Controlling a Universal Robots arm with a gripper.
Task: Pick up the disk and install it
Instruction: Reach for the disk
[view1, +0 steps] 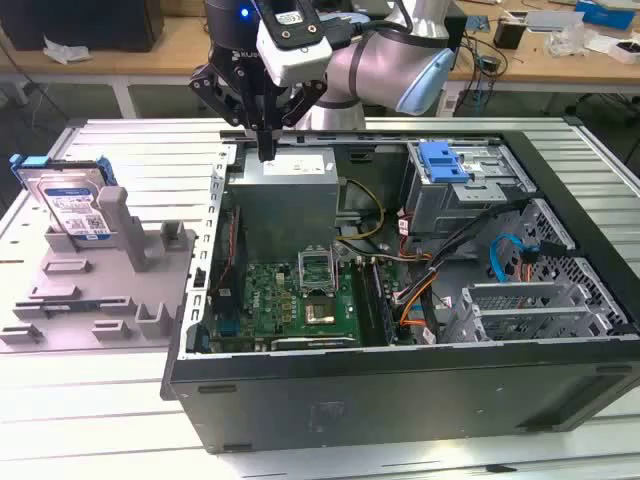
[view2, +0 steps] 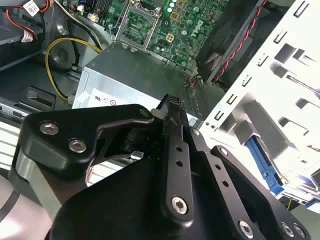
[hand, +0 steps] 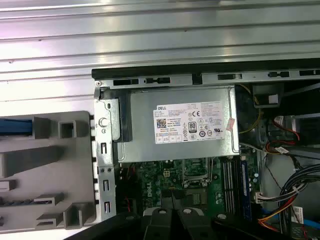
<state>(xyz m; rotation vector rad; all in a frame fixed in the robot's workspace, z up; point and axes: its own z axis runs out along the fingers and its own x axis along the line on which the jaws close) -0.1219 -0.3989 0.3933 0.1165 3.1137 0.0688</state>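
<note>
Tool (view1: 265, 140) hangs fingers-down right above the power supply (view1: 290, 182), at the rear corner of the open PC case (view1: 400, 385). Fingers look pressed together with nothing between them, so closed and empty. Not touching the supply as far as I can tell.

The disk (view1: 72, 203) hasn't been picked. It is well apart from the tool, outside the case wall, toward the exterior view's left. It leans tilted against the posts of the grey fixture (view1: 110, 270), label facing out, blue frame around it. My guess is the lean is deliberate: the posts keep it off the flat so its edges stay free for a pinch.

The case lies on its side on the slatted desk (view1: 90, 400) with the cover off, which opens the inside to a reach from above. Motherboard (view1: 300, 295) sits past the supply, toward the case's front wall. On the tool's other side from the disk, the drive cage (view1: 480, 195) has a bare blue bracket (view1: 445, 160) on top.

Install not started; grasp not started either.
</note>
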